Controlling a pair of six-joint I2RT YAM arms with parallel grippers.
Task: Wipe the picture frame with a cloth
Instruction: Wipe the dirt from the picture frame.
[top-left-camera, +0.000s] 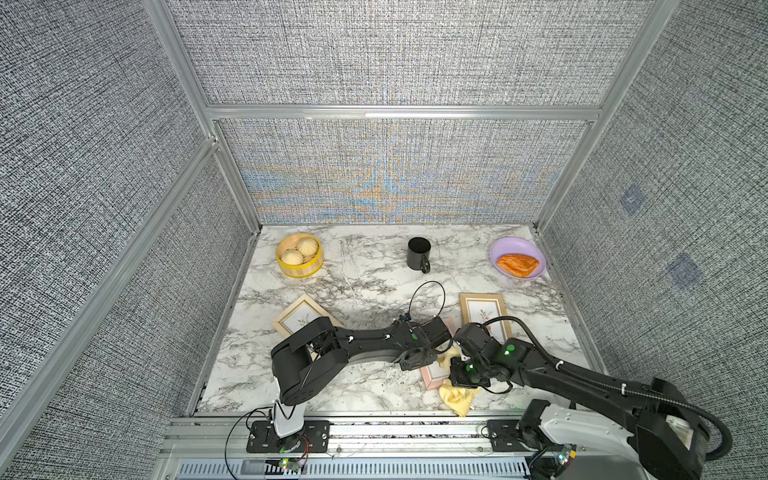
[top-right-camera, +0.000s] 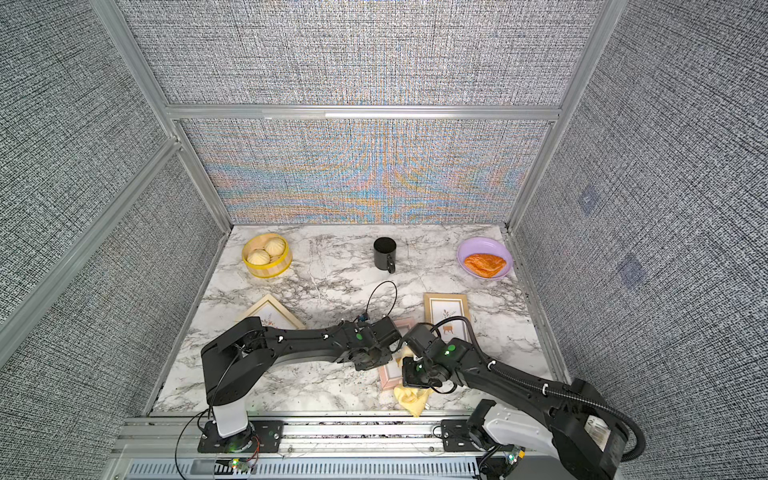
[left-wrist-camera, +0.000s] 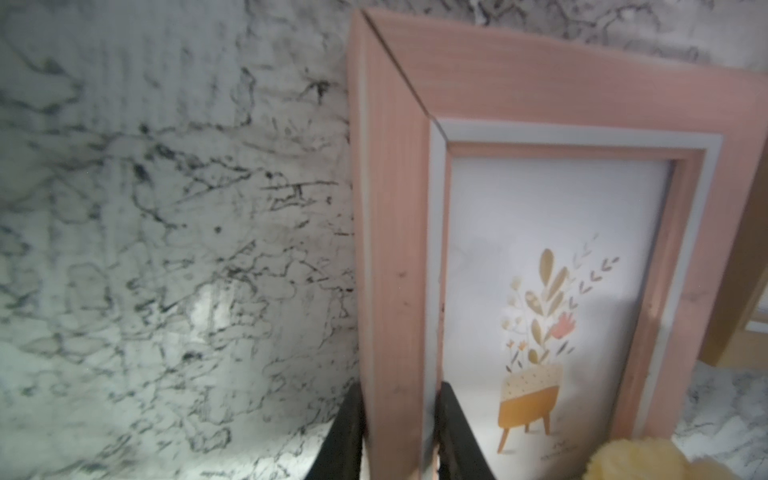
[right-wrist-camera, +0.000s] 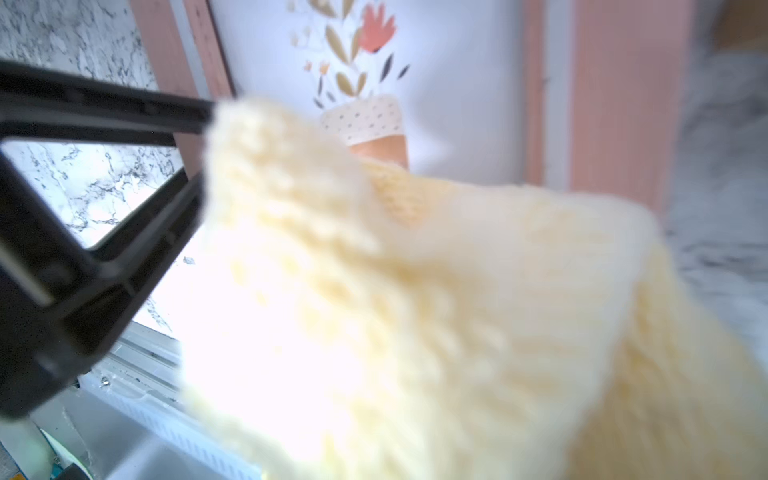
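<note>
Where the marble table (top-left-camera: 343, 395) met its near rail, at about 5 o'clock from the table's middle in both top views, the cloth (top-left-camera: 457, 397) lay bunched and pale yellow. Its loose end rested on the marble and its upper part was gathered into the right gripper (top-left-camera: 460, 369). That gripper's jaws were closed tight on the fabric. In the right wrist view the blurred cloth (right-wrist-camera: 415, 291) filled most of the picture. Just beyond, at 4 to 5 o'clock, was the pink picture frame (top-left-camera: 432, 376), mostly hidden under both arms in the top views. A fold of cloth overlapped the lower part of its floral print. The left gripper (left-wrist-camera: 401, 388) reached in from 9 o'clock. Its jaws, only a little apart, were clamped across one long rail of the frame, one finger (left-wrist-camera: 343, 440) on the outer edge and its mate on the inner side. Whether the frame lay flat or tipped could not be told. A gold frame (top-left-camera: 484, 313) lay just beside it at 3 o'clock. A second gold frame (top-left-camera: 301, 318) lay at 9 o'clock, partly under the left arm. Along the far edge stood a bamboo steamer (top-left-camera: 309, 272) with two buns at 11 o'clock and a black mug (top-left-camera: 417, 251) near 12. At 2 o'clock a lilac plate (top-left-camera: 505, 243) held an orange pastry (top-left-camera: 517, 266).
</note>
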